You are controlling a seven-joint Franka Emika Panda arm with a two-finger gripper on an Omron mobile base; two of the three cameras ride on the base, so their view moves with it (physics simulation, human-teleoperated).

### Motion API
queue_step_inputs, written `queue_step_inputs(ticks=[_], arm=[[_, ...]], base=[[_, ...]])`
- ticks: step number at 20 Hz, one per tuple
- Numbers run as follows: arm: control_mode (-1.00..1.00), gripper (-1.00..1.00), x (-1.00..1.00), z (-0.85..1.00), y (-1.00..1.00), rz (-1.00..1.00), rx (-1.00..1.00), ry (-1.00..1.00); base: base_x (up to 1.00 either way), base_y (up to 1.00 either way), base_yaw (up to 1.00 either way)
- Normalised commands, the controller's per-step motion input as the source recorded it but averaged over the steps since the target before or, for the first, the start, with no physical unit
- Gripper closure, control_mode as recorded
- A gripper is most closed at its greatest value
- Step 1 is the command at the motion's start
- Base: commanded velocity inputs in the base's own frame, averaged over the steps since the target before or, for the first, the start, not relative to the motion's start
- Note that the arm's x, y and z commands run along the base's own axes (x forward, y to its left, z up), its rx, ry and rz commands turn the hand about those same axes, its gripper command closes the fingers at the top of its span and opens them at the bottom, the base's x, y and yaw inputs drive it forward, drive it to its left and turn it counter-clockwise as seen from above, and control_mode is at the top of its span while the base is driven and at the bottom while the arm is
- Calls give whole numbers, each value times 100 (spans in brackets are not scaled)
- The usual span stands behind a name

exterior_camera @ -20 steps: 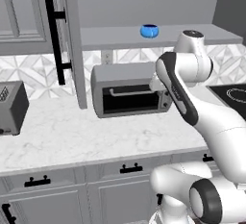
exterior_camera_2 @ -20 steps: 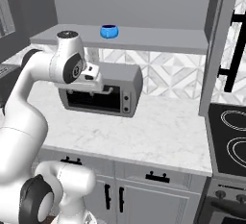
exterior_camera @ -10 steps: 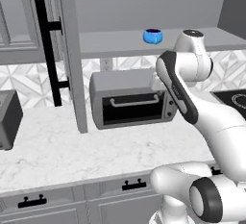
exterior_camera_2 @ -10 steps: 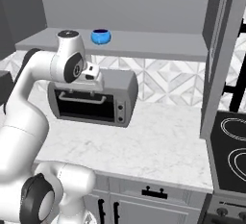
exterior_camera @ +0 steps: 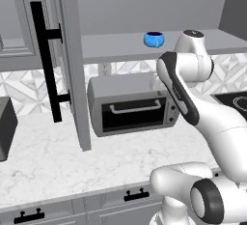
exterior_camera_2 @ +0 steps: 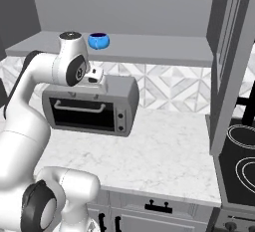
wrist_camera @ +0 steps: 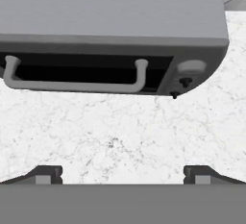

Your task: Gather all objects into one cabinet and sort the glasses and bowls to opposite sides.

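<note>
A squat glossy blue vessel (exterior_camera: 154,39) (exterior_camera_2: 98,41), one of the objects, stands on the long grey shelf board (exterior_camera: 120,46) (exterior_camera_2: 149,52) of the wall cabinet. The cabinet's tall door (exterior_camera: 70,69) hangs open, and its black bar handle (exterior_camera: 46,60) faces me. My gripper (wrist_camera: 124,176) is open with nothing between its fingertips (wrist_camera: 45,175). It hovers above the marble counter (wrist_camera: 120,136), just in front of the toaster oven (wrist_camera: 110,35). From the right base view the hand (exterior_camera_2: 93,75) sits over the oven's top, below the shelf. The other glasses and bowls are out of view.
The grey toaster oven (exterior_camera: 132,105) (exterior_camera_2: 89,109) stands on the counter (exterior_camera: 48,161) under the shelf. A black cooktop (exterior_camera_2: 239,161) (exterior_camera: 234,101) lies to the right. A dark toaster (exterior_camera: 5,127) sits at the far left. Another grey door (exterior_camera_2: 229,66) stands at the right.
The whole picture has shifted and things look larger: the base has driven closer to the counter. The arm keeps its pose and the gripper stays open.
</note>
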Motion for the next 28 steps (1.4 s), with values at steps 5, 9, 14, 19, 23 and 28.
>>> queue_step_inputs(ticks=[5, 9, 14, 19, 23, 28], arm=[[100, -100, 0, 0, 0, 0, 0, 0], [100, -100, 0, 0, 0, 0, 0, 0], [-100, -100, 0, 28, 10, -3, 0, -19], [-100, -100, 0, 64, 14, -4, 0, -36], [-100, -100, 0, 83, 4, -2, 0, -33], [-100, -100, 11, 89, 0, 0, 1, -27]], base=[[13, 0, -2], [0, 0, 0], [0, 1, 0], [0, 0, 0], [0, 0, 0], [0, 0, 0]])
